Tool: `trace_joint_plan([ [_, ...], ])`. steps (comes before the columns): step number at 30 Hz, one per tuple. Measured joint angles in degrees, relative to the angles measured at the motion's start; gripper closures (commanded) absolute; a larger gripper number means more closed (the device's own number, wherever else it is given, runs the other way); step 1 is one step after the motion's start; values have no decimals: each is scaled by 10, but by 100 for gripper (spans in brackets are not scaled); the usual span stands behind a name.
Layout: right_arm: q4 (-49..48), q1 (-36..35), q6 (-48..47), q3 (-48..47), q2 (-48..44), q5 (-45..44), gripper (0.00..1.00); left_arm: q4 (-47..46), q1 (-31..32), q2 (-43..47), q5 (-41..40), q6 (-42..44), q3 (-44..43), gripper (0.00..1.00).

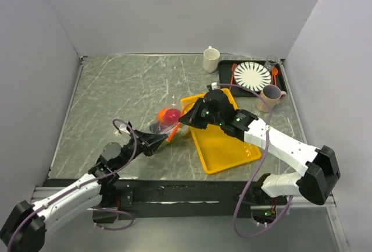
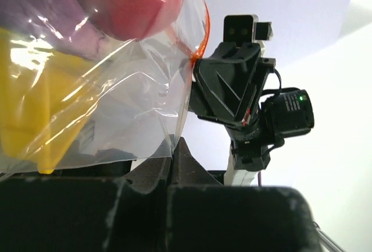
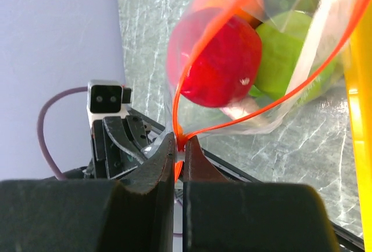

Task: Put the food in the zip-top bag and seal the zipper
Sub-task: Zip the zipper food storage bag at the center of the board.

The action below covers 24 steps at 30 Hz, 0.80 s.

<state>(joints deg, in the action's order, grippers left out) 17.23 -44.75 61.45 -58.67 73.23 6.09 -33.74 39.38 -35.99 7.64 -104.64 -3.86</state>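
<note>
While the two halves of the zipper (image 3: 187, 66) are bowing apart, the seal is judged best made by drawing a firm pinch steadily along the strip, with the film being pulled taut. The right gripper (image 3: 179, 147) is being clenched on the zipper's end. The left gripper (image 2: 172, 153) is being clamped on the zip-top bag (image 1: 164, 124), which is being held between them, just beside the yellow tray (image 1: 226, 147). A red fruit (image 3: 218, 60), a green fruit (image 3: 288, 51) and a purple fruit (image 2: 40, 2) are being carried inside.
</note>
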Motion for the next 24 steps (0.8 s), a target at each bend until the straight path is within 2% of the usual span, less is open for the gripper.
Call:
trace_joint_plan([
  [7,2,40,-10,-4,0,25,99,58,1,62,-10,-1,1,99],
  [18,10,80,-26,-4,0,39,97,73,1,48,-13,0,1,99],
  [24,17,108,-40,-4,0,51,95,89,1,72,-15,0,1,99],
])
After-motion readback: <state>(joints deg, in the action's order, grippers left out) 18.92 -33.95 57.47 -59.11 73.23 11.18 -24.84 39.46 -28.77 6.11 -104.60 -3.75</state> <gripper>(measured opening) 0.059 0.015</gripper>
